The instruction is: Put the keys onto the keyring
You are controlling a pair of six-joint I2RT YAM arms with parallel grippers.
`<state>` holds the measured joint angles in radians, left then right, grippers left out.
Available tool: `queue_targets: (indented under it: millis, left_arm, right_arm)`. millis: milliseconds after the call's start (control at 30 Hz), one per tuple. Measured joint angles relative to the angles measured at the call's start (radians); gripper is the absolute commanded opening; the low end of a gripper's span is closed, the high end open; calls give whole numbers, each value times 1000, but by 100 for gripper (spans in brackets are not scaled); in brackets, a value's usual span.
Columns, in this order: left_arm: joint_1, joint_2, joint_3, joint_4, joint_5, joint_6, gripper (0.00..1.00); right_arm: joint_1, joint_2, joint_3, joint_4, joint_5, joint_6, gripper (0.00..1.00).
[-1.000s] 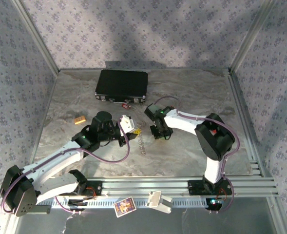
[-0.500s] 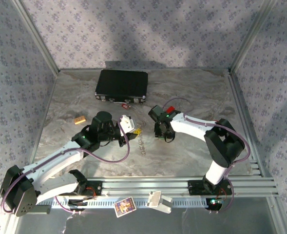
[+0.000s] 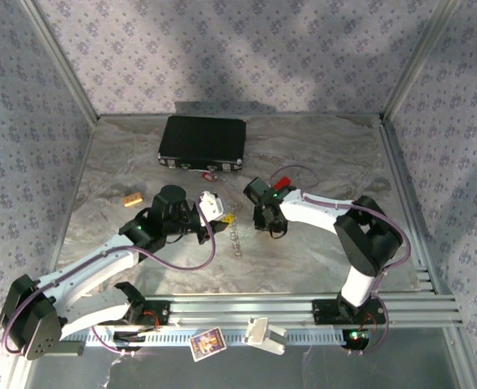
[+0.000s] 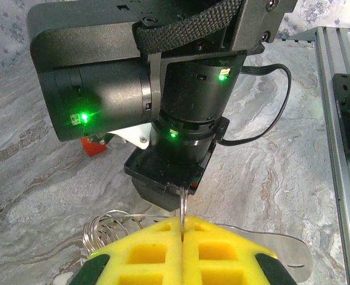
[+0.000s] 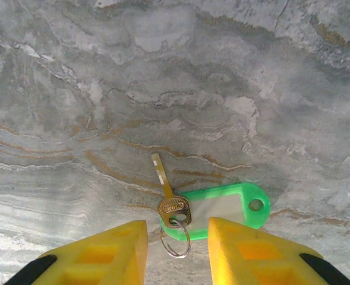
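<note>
Green is the one I am after first: the green key point(image 5: 219, 209) lies flat on the desk point(image 3: 319, 146), its brass blade pointing away from the camera and its small split loop nearest me. My right claw point(image 5: 176, 231) hangs just over it, roughly half open, with one yellow finger on each side of that loop and nothing gripped. Whether the fingers touch the desk I cannot tell.

My left claw point(image 4: 183, 237) is fully closed, and a thin wire of the keyring point(image 4: 102, 228) stands up from between its pads. A silvery coil shows to one side of the pads and a pale band to the other. From above, the chain links trail from that claw onto the desk, near the right claw.

By my reckoning the task is in its early part. The keyring is held up and presented, so the preparation is done. Neither key is threaded. The green one is loose on the desk, and what I take for the red key point(image 3: 210, 173) sits well apart, by the front edge of the black case point(image 3: 202, 139).

Left to do:
- close on the green key and lift it;
- bring its loop to the held wire and work it on;
- fetch the red one and repeat.

The blade is thin and lies flat, so I expect the pick to be fiddly.
</note>
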<state>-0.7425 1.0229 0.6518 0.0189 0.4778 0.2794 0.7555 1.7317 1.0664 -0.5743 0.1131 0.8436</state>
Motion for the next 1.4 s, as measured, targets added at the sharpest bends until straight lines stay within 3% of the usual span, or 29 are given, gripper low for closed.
queue_targets:
  millis: [600,1400]
  left_arm:
    - [0,0,0,0,0,0,0]
    - [0,0,0,0,0,0,0]
  right_arm:
    - [11,25,0,-13,0,7,24]
    - [20,24,25,-48,23,-6,0]
